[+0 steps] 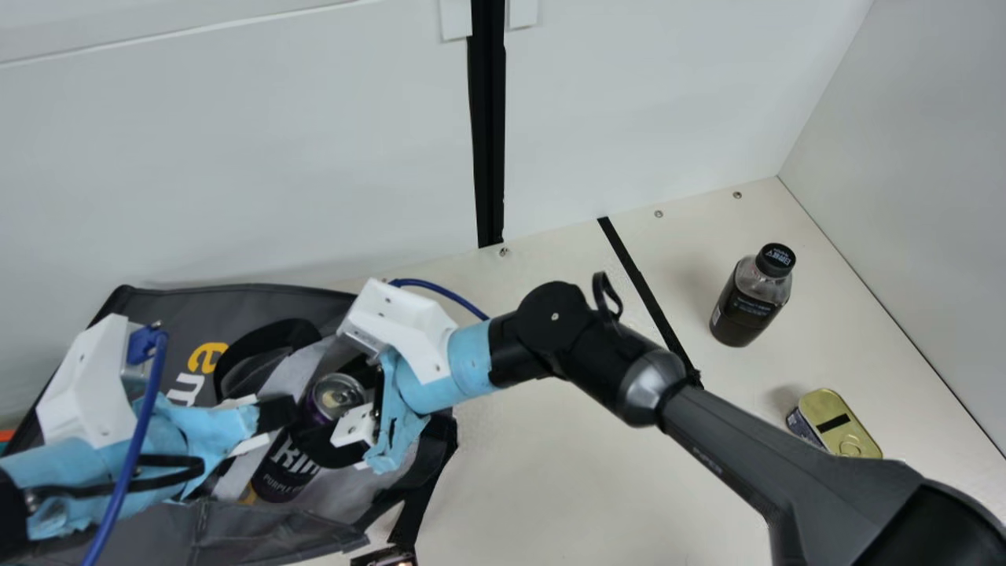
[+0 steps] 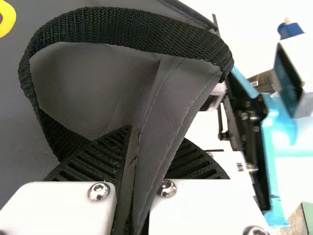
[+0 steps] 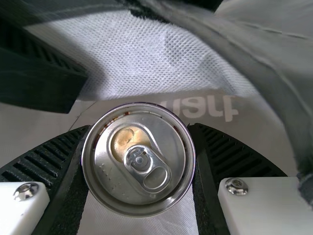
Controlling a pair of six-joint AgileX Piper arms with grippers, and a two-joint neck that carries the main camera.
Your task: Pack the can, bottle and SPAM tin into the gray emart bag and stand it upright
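Can (image 1: 335,395) — main: label (image 1: 284,472); right wrist: tab (image 3: 147,169)

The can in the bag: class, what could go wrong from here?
The can leans in the right gripper inside the bag, so it might topple when released. The left gripper pinches a fold of the bag beside a handle loop; the loop could snag as that arm withdraws.

Right arm (image 1: 731,444): dark grey, with tiny pale writing, shiny silver ring (image 1: 648,385), round black joint (image 1: 552,318), black loop (image 1: 600,292). Left arm (image 1: 12,511): black tie (image 1: 198,468). On the 2 arms: sky-blue wrap (image 1: 471,358), white box (image 1: 401,314), blue cable (image 1: 444,291). At the ends: black fingers (image 3: 239,156) with ridges, white plates (image 3: 264,205), round silver screws (image 3: 236,186).
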